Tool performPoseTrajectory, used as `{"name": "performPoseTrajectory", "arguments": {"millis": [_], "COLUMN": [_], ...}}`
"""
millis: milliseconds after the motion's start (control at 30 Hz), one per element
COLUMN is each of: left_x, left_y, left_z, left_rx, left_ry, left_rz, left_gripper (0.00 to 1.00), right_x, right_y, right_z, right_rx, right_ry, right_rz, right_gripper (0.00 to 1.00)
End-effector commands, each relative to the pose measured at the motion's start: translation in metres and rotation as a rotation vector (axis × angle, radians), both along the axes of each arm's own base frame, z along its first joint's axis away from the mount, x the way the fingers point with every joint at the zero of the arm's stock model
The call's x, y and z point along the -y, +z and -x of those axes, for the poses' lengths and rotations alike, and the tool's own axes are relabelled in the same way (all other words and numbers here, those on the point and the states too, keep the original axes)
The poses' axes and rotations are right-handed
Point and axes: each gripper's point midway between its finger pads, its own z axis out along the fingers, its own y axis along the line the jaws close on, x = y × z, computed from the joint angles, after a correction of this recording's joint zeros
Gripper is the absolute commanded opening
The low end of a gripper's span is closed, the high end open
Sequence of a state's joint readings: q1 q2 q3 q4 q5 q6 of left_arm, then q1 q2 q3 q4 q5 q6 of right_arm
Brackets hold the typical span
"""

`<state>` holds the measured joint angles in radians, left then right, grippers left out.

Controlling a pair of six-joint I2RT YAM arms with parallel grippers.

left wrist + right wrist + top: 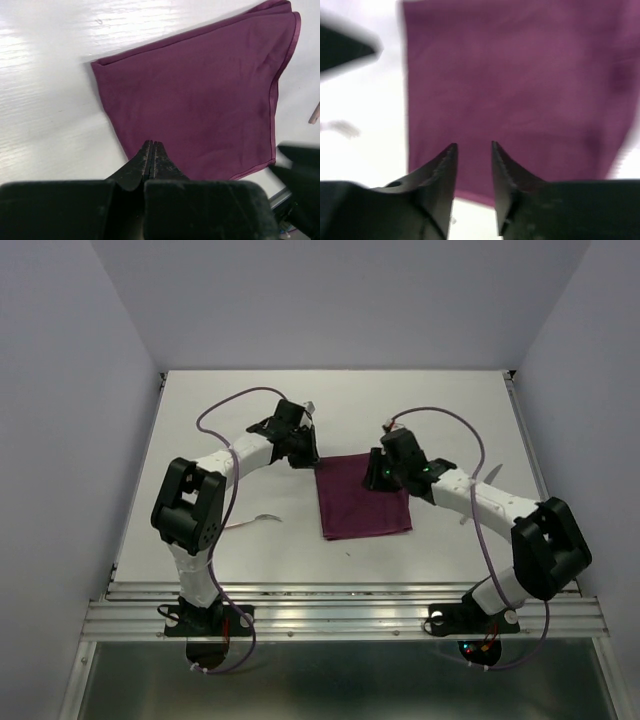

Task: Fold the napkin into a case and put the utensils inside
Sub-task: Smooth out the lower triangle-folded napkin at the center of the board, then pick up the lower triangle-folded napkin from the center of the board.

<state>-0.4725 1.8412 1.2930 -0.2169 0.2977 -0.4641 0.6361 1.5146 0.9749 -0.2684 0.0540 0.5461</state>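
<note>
- Utensil (pixel 262 519), pale and thin, lies on the desk (pixel 200 420) left of the napkin (pixel 365 498).
- Napkin lies folded flat, mid-desk.
- Left gripper (pixel 151 146) pressed closed at napkin's far-left corner.
- Right gripper (pixel 472 147), narrowly parted and empty, over napkin's far-right part.

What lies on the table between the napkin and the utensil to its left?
Nothing. In the top view, only bare white table separates the utensil from the napkin.

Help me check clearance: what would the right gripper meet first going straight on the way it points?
Most likely the napkin: the right gripper, jaws apart, points onto it, though the blur leaves depth unclear.
</note>
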Motion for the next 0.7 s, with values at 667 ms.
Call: {"name": "performPoseTrajectory", "arguments": {"millis": [667], "left_x": [0.124], "left_y": [0.020], "left_z": [-0.028], "left_rx": [0.019], "left_ry": [-0.201], "left_rz": [0.146], "left_gripper": [0.00], "right_x": [0.124], "right_y": [-0.033], "right_z": [-0.131], "right_rx": [-0.004], "right_ry": [-0.315], "right_rz": [0.161], "right_gripper": [0.69]}}
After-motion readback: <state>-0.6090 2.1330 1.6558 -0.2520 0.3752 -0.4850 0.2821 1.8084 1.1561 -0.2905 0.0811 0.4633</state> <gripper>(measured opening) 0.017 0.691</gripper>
